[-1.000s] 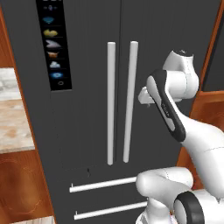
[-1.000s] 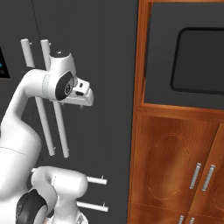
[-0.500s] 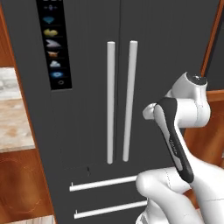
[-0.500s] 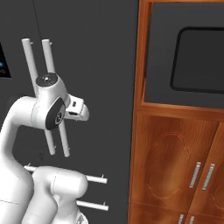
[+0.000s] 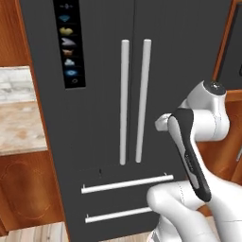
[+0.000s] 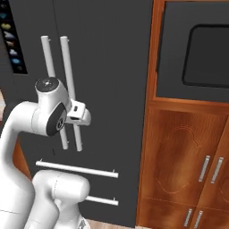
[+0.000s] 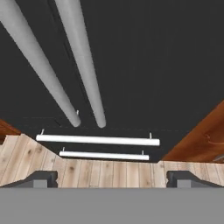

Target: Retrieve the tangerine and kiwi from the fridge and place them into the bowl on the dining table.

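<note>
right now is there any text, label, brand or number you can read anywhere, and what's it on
No readable words, brands or numbers anywhere.
Fridge panel: a column of small coloured icons, pictures rather than letters, too blurred to make out.
Dark window in the wood cabinet: blank.

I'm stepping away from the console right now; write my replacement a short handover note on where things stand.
Gripper: open, holding nothing, aimed at the lower part of the fridge.
Fridge: both doors and both drawers shut; the arm sits in front of the right door, near the right door handle, not touching it.
Done: nothing visible yet.
Left: open the fridge, take out the tangerine and kiwi, carry both to the bowl on the dining table.
</note>
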